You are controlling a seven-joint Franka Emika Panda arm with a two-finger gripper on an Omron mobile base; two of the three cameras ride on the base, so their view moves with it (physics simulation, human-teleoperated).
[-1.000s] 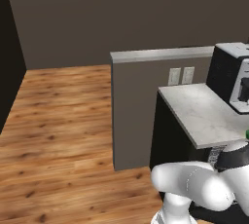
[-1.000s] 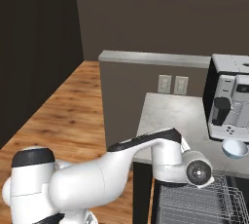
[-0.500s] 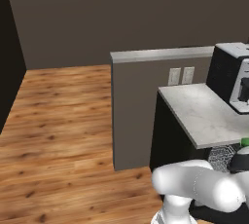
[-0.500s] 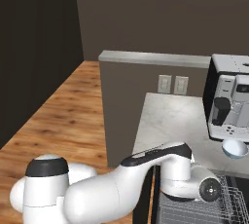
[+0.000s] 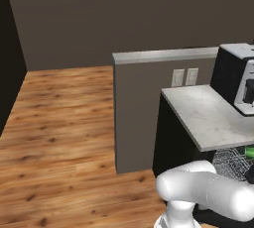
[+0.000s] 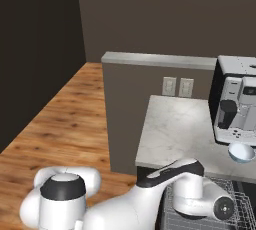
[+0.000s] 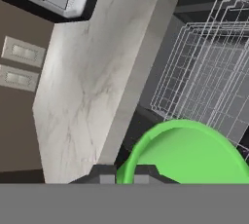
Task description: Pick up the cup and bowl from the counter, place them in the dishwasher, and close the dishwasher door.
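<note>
The green cup (image 7: 187,152) is grasped at its rim by the tool (image 7: 124,175), over the wire rack (image 7: 209,72) of the dishwasher. The white bowl (image 6: 241,152) stands on the surface (image 6: 175,134), beside the coffee machine (image 6: 237,99).

The green cup (image 7: 187,152) is seen large at the bottom, its rim pinched between the closed dark fingertips (image 7: 103,174) of the gripper (image 7: 121,177). Beyond it, the wire rack (image 7: 214,72) of the dishwasher is seen beside the marbled counter (image 7: 92,82). Two wall sockets (image 7: 19,65) are seen at the left.
</note>
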